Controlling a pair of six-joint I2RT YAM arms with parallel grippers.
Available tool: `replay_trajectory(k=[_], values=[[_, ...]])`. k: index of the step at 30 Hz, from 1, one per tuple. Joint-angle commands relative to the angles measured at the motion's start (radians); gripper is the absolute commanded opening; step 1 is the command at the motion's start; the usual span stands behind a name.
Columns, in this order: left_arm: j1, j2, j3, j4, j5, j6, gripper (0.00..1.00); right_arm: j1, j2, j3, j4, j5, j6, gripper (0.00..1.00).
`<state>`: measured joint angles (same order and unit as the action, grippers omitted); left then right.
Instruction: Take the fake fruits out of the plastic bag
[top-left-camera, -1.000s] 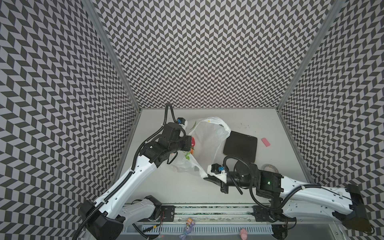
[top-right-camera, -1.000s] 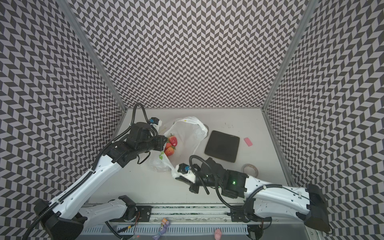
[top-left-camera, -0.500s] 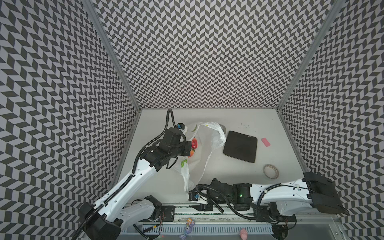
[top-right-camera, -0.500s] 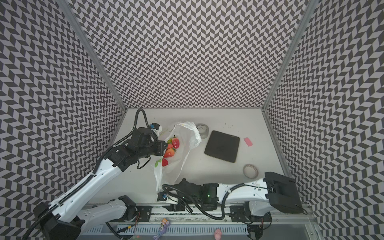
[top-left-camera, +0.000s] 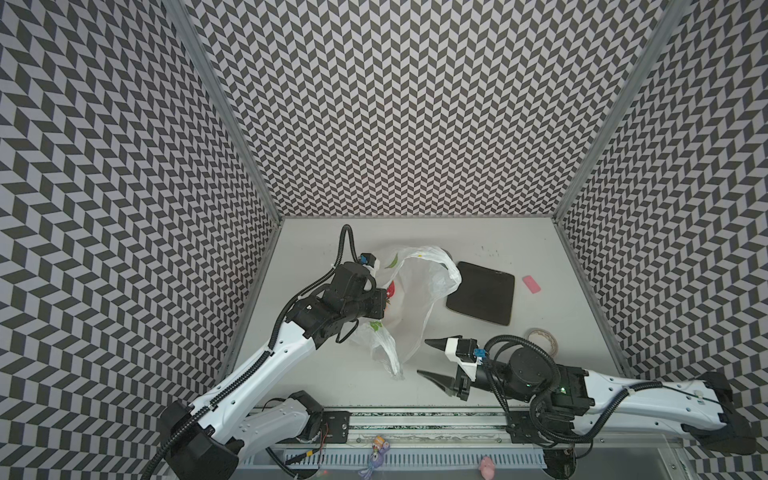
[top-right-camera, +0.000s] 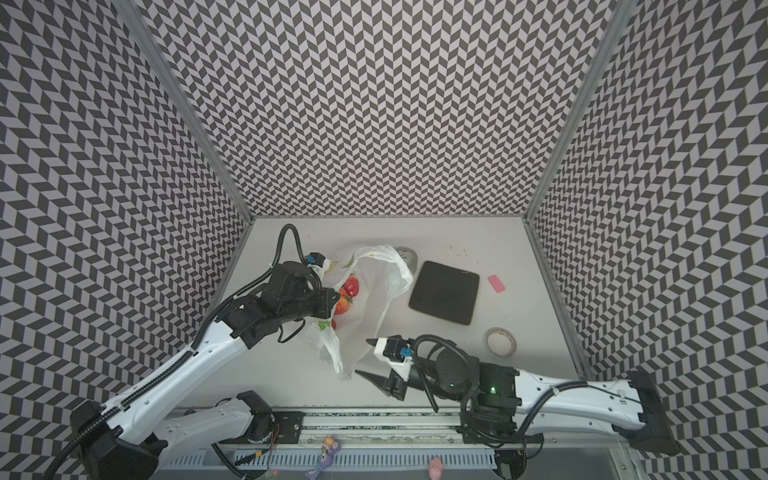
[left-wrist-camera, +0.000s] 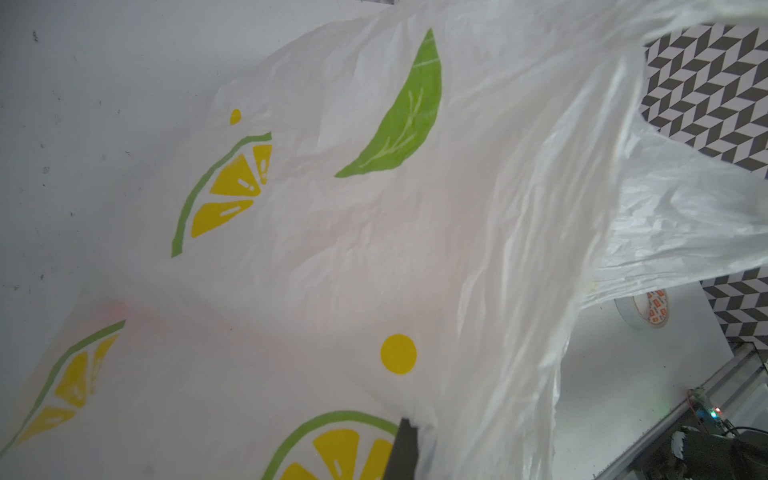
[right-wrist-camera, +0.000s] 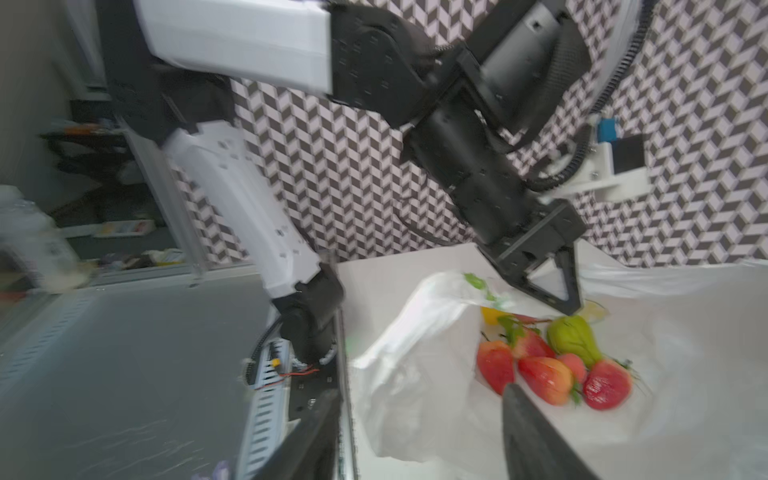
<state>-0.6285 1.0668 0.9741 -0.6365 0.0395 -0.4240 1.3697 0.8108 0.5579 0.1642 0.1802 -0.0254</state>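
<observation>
One bag (top-left-camera: 415, 299) clamped in left hand (right-wrist-camera: 567, 303), several fake fruits inside; right hand (top-left-camera: 424, 356) apart.

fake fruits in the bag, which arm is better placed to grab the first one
Right. The right arm has open, empty jaws by the plastic bag mouth, its wrist view looking straight at the fake fruits. The left arm is busy: jaws shut on the bag's rim, holding it up.

Robot test cell in a lab, by my reckoning: black-and-white chevron walls (top-left-camera: 395, 104) box in a bare white table (top-left-camera: 561, 257), my left arm (top-left-camera: 249, 374) and right arm (top-left-camera: 648, 392) bolted to a metal rail (top-left-camera: 415, 415) along its front edge, loose wires (right-wrist-camera: 291, 372) showing.
</observation>
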Motion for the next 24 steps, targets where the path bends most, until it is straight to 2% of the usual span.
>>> replay_trajectory(k=[1,4,6,11,15,18,24], values=[[-0.013,-0.023,-0.014,0.014,-0.012,0.000,0.00,-0.033,0.068,0.003,0.101,0.175,0.176,0.45],[-0.021,-0.039,-0.039,0.028,-0.014,-0.018,0.00,-0.048,0.221,0.044,0.155,0.240,0.207,0.47],[-0.025,-0.048,-0.053,0.041,-0.014,-0.032,0.00,-0.085,0.358,0.095,0.179,0.242,0.247,0.47],[-0.033,-0.069,-0.065,0.062,-0.026,-0.088,0.00,-0.178,0.623,0.231,0.169,0.168,0.404,0.45],[-0.046,-0.090,-0.075,0.068,-0.051,-0.125,0.00,-0.253,0.782,0.308,0.138,0.118,0.600,0.42],[-0.052,-0.108,-0.086,0.070,-0.063,-0.153,0.00,-0.286,0.881,0.379,0.092,0.072,0.733,0.46],[-0.062,-0.137,-0.110,0.085,-0.070,-0.183,0.00,-0.318,1.030,0.478,0.093,0.016,0.995,0.63]])
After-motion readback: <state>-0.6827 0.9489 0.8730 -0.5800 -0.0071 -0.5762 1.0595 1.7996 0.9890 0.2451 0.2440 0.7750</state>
